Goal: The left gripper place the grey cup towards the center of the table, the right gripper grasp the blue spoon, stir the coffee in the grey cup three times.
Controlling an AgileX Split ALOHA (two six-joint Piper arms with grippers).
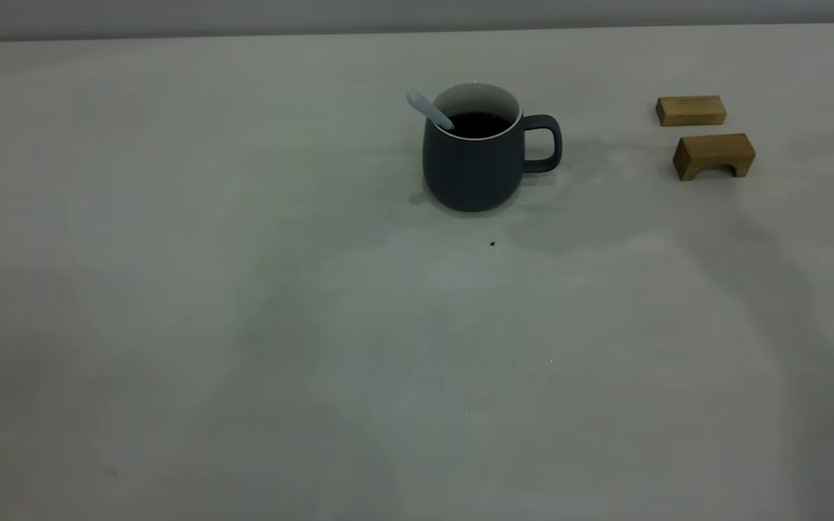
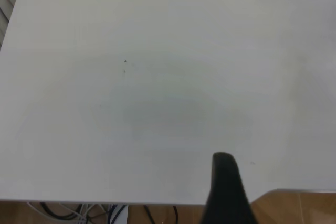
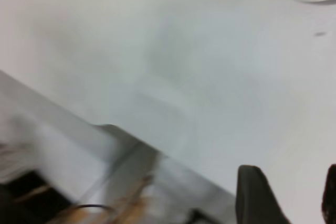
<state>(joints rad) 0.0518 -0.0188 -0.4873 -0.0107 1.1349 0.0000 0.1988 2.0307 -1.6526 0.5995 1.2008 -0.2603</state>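
Now the grey cup (image 1: 478,155) stands alone near the table's (image 1: 243,325) centre, handle at 3 o'clock, coffee (image 1: 480,124) dark inside. The blue spoon (image 1: 430,110) leans in it, handle out over the rim at 10 o'clock. Two wooden blocks (image 1: 706,137) sit close together at 3 o'clock. Neither arm reaches the cup. Right hand (image 3: 286,195) hangs off by the table edge, fingers apart, empty. Left hand (image 2: 227,190): one finger visible, jaws open. Stirring looks finished or paused; any next move means returning to that spoon handle.

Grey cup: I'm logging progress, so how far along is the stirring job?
The grey cup stands mid-table with the blue spoon resting in the coffee, so placing looks done. No gripper holds anything: the right gripper is open near the table's edge. Stirring cannot be judged.
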